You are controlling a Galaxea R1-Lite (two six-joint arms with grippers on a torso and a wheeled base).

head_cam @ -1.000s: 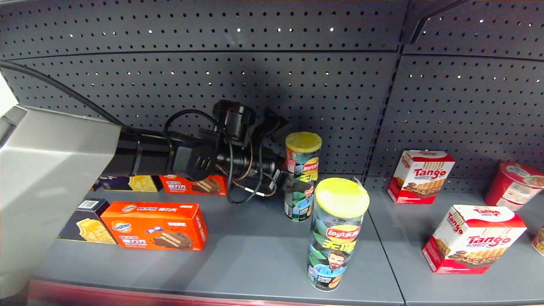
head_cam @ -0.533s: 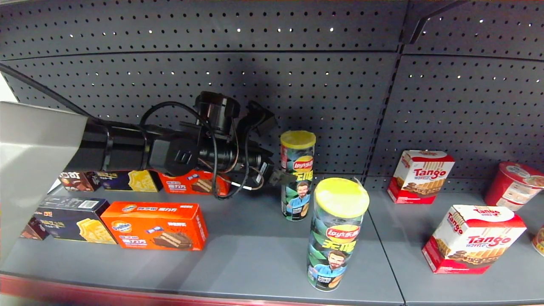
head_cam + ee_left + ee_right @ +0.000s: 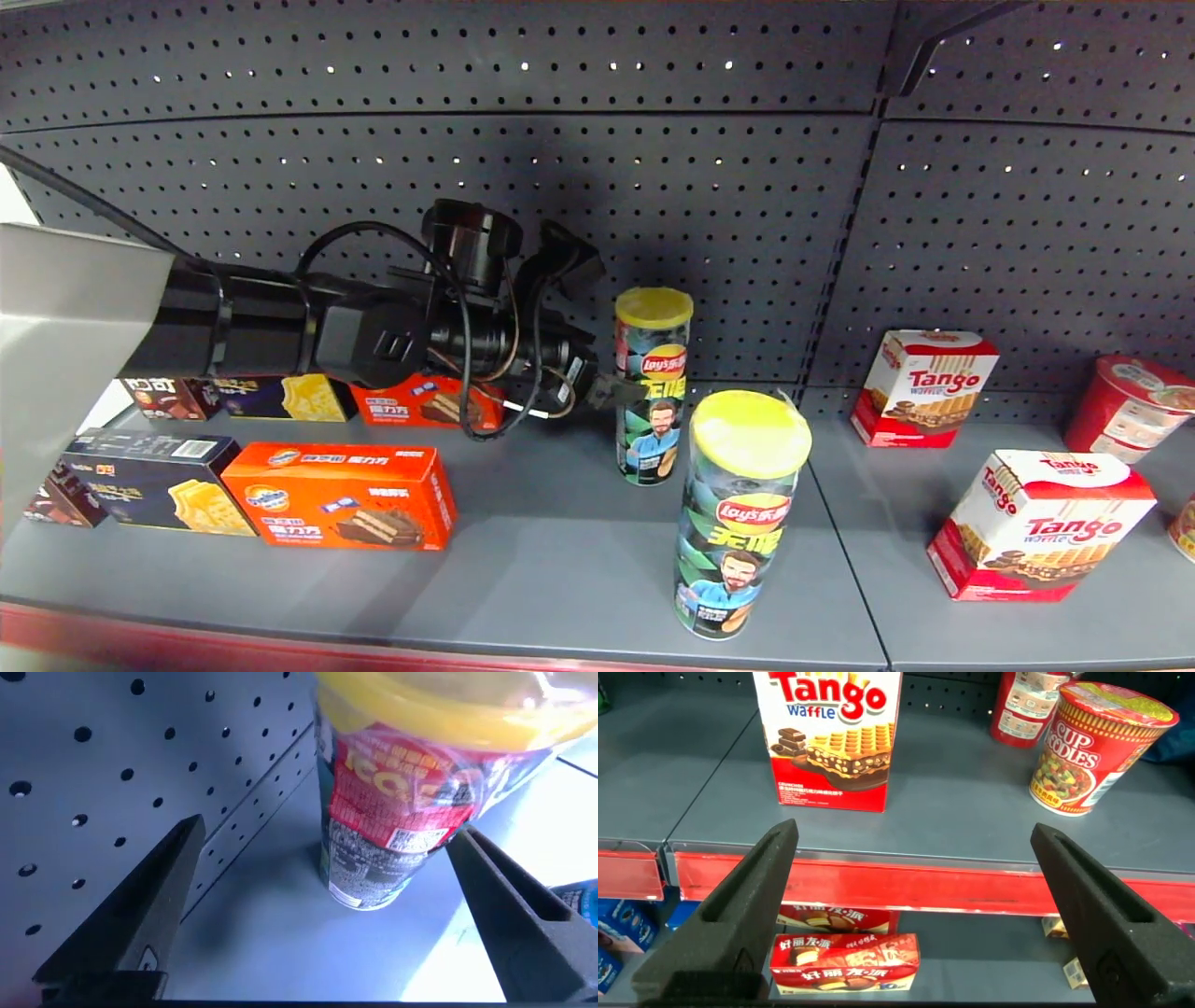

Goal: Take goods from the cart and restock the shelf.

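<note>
1. Far left, my left arm lies low across the shelf [image 3: 560, 560], and its cable [image 3: 471, 431] droops just over the rear orange box [image 3: 401, 411]. If I pull the arm out low, the loop may catch that box and drag it askew.
2. The left gripper [image 3: 614, 387] is spread wide, grasping nothing. The rear can [image 3: 658, 411] stands upright on the shelf near the back panel [image 3: 373, 187], just ahead of the fingers [image 3: 140, 924]. From the head view one finger looks very close to its side; I cannot tell whether they touch.
3. The can is tall and narrow, so I judge that any sideways swing or twist of the wrist could tip it. A fall toward the panel would leave it leaning; a fall forward could roll it.
4. The front can [image 3: 742, 523] stands right of the arm and nearer the edge. A toppled rear can could strike it and send both off the shelf.
5. At right, the right gripper [image 3: 912, 833] hangs fully open and empty before a waffle box [image 3: 827, 737] and a cup [image 3: 1097, 742]. Swinging it toward them carelessly could knock either over.
</note>
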